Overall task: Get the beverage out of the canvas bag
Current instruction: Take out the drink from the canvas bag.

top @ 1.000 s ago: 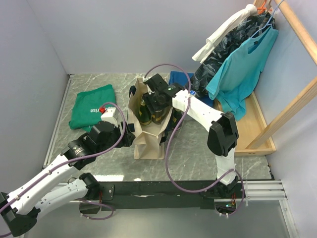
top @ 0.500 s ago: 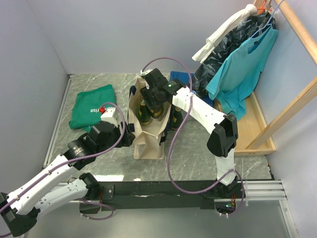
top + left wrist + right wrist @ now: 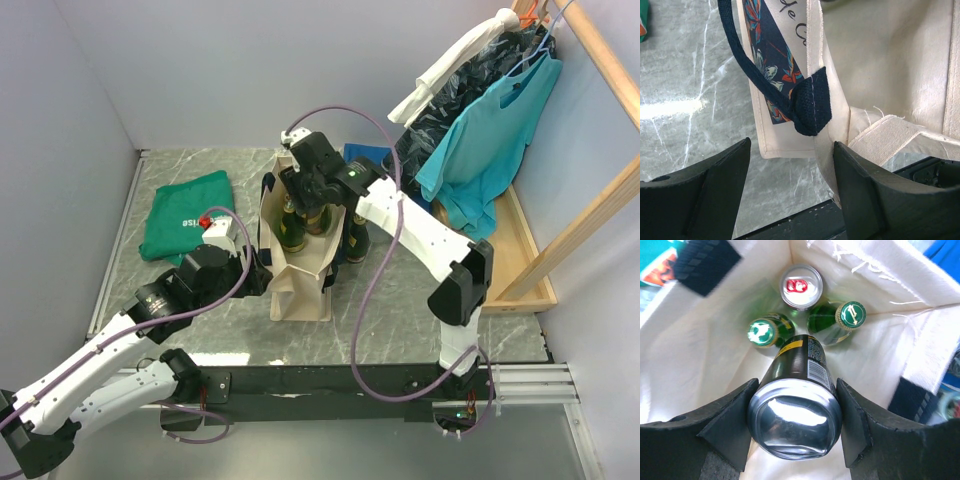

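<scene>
The cream canvas bag (image 3: 300, 278) with navy handles stands mid-table, mouth up. My right gripper (image 3: 310, 192) hovers over its mouth. In the right wrist view it (image 3: 797, 396) is shut on a black can (image 3: 796, 415), held above the bag's inside (image 3: 700, 365). Below it stand two green bottles (image 3: 763, 333) (image 3: 850, 314) and a silver can with a red tab (image 3: 800, 286). My left gripper (image 3: 262, 275) is at the bag's near left side. In the left wrist view it (image 3: 790, 150) is open, with the bag's lower edge (image 3: 827, 155) against its right finger (image 3: 865, 190).
A folded green T-shirt (image 3: 185, 215) lies at the left. A blue cloth (image 3: 365, 157) lies behind the bag. A dark bottle (image 3: 357, 240) stands right of the bag. Garments (image 3: 480, 130) hang on a wooden rack (image 3: 520, 260) at the right.
My right gripper has risen and shifted slightly toward the far left over the bag mouth, the black can in it. The left arm has not moved.
</scene>
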Robot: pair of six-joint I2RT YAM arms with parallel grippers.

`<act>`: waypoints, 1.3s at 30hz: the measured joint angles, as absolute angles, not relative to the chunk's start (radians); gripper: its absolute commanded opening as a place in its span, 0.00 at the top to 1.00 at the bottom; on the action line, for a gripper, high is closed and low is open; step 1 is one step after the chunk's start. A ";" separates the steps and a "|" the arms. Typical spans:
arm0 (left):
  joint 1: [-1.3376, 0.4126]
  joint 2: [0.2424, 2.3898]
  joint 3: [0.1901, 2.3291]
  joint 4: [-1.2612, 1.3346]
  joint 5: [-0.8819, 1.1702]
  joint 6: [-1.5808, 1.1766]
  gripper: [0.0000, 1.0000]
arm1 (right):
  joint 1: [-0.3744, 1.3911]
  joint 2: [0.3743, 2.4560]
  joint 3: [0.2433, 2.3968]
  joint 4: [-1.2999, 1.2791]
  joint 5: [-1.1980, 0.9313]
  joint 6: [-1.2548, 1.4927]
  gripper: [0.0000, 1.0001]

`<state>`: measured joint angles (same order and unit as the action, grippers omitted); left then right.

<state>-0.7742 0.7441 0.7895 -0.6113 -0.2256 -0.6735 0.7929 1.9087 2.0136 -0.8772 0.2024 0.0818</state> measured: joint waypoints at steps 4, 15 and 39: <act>-0.774 0.743 0.789 -0.611 -0.226 -0.673 0.26 | 0.810 1.855 2.000 -0.863 0.203 0.080 1.00; -0.779 0.739 0.789 -0.611 -0.222 -0.673 0.26 | 0.855 1.740 1.913 -0.838 0.219 0.081 1.00; -0.790 0.710 0.789 -0.609 -0.209 -0.670 0.26 | 0.938 1.458 1.829 -0.868 0.378 0.081 1.00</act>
